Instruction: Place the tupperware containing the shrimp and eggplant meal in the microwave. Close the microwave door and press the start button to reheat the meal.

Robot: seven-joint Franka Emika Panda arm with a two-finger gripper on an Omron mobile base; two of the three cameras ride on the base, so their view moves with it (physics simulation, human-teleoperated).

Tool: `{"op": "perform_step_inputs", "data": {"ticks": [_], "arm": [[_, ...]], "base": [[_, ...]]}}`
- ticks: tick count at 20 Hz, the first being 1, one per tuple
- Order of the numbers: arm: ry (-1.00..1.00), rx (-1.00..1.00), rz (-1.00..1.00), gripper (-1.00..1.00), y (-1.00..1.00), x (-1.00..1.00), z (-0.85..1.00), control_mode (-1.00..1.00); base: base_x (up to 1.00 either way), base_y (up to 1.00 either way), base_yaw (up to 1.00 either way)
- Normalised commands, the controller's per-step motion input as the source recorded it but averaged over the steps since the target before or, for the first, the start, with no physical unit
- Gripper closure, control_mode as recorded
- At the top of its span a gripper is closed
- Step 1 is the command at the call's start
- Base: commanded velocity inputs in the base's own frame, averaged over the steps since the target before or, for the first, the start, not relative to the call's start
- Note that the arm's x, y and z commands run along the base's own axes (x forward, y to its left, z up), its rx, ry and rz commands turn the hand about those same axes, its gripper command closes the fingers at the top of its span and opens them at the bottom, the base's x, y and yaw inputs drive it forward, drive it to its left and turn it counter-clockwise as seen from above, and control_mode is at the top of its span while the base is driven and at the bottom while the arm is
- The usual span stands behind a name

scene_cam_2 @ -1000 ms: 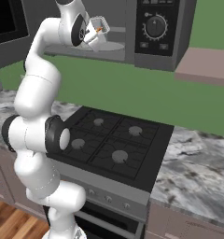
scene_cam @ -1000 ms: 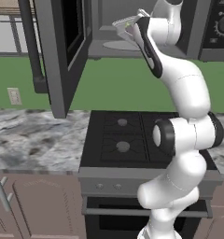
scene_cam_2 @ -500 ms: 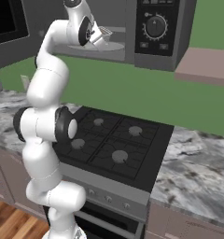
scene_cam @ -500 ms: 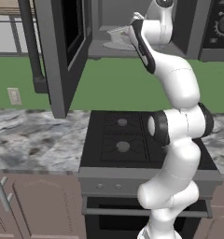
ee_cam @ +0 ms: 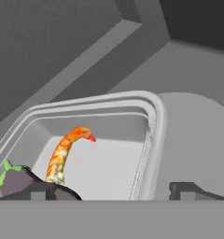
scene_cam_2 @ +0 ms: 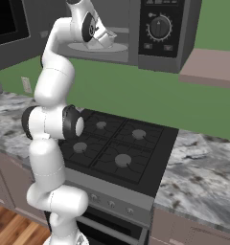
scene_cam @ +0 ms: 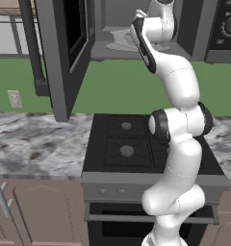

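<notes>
Straddling tupperware (ee_cam: 109,140) rim on turntable (ee_cam: 193,140), claw (ee_cam: 111,189) released, shrimp (ee_cam: 65,151) visible close-up

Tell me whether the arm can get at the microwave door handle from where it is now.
Probably yes. The microwave door stands swung open to the arm's left, its bar handle unobstructed, and the gripper, jaws open, sits at the tupperware inside the cavity.

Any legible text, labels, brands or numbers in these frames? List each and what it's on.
None can be read.
Microwave dial panel: pale tick marks around the dial and small buttons below, too small and blurred to read.
Tupperware, microwave door, stove: no lettering visible.
</notes>
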Motion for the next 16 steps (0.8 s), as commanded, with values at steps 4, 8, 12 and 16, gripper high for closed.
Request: {"op": "perform_step_inputs", "data": {"ticks": [4, 8, 12, 16], "arm": [[-0.1, -0.08, -0.02, -1.0, 0.0, -0.16, -0.01, -1.0], [-0.08, -0.08, -0.01, -1.0, 0.0, -0.45, 0.0, -1.0], [-0.04, -0.07, 0.0, -1.0, 0.0, -0.93, 0.0, -1.0], [-0.07, -0.05, 0.0, -1.0, 0.0, -1.0, 0.0, -1.0]], "base": [[0.0, 0.0, 0.0], [0.0, 0.0, 0.0], [0.0, 0.0, 0.0], [0.0, 0.0, 0.0]]}}
